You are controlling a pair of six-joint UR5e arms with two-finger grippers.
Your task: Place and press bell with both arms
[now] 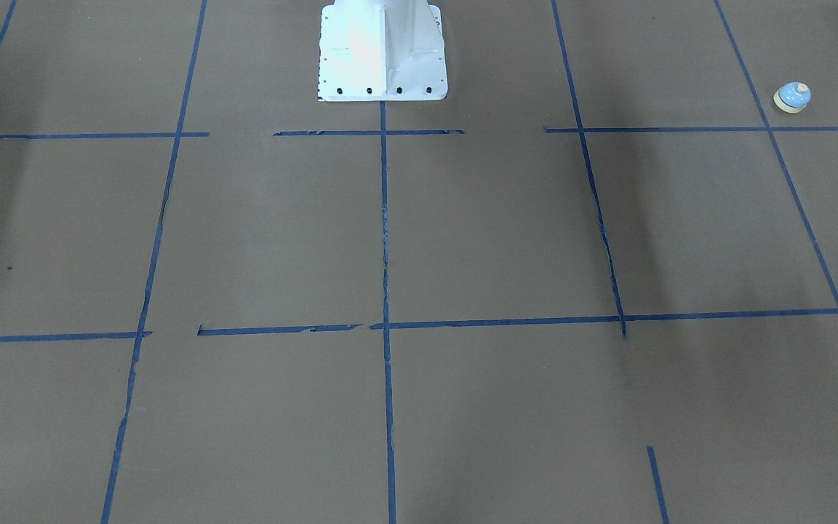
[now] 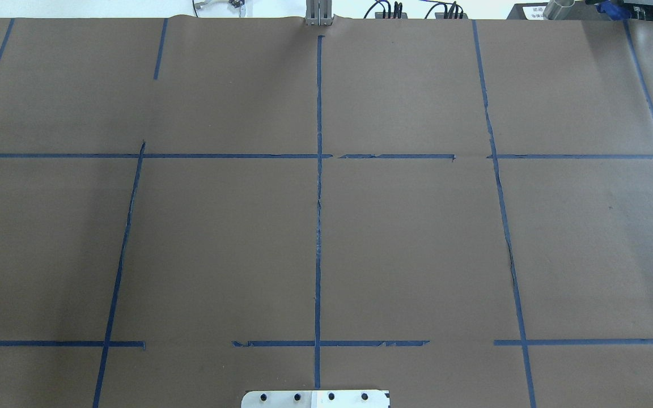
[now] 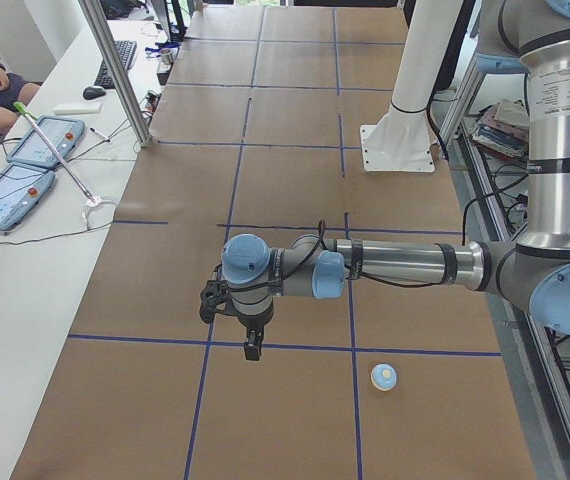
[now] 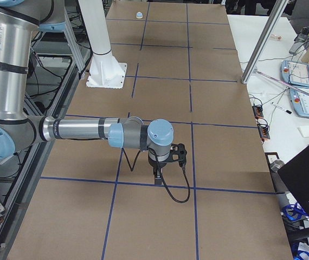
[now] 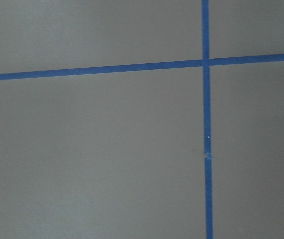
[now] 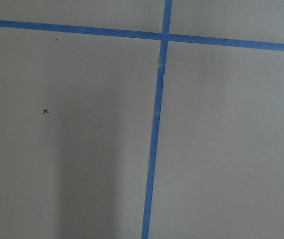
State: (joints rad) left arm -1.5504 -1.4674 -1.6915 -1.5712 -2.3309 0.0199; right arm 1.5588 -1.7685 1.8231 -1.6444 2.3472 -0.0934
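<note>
The bell [image 1: 792,97] is a small light-blue dome on a cream base and stands alone on the brown paper. It also shows in the exterior left view [image 3: 384,376] and far off in the exterior right view [image 4: 139,15]. My left gripper [image 3: 252,345] hangs above the table, left of the bell and apart from it. My right gripper [image 4: 157,176] hangs over a tape line, far from the bell. Both grippers show only in the side views, so I cannot tell whether they are open or shut. The wrist views show only paper and tape.
The white pedestal base [image 1: 382,54] stands at the table's robot side. Blue tape lines [image 2: 318,226] grid the brown paper. A white side table holds tablets [image 3: 25,165] and a person sits there. A metal post [image 4: 263,40] stands at the table's edge.
</note>
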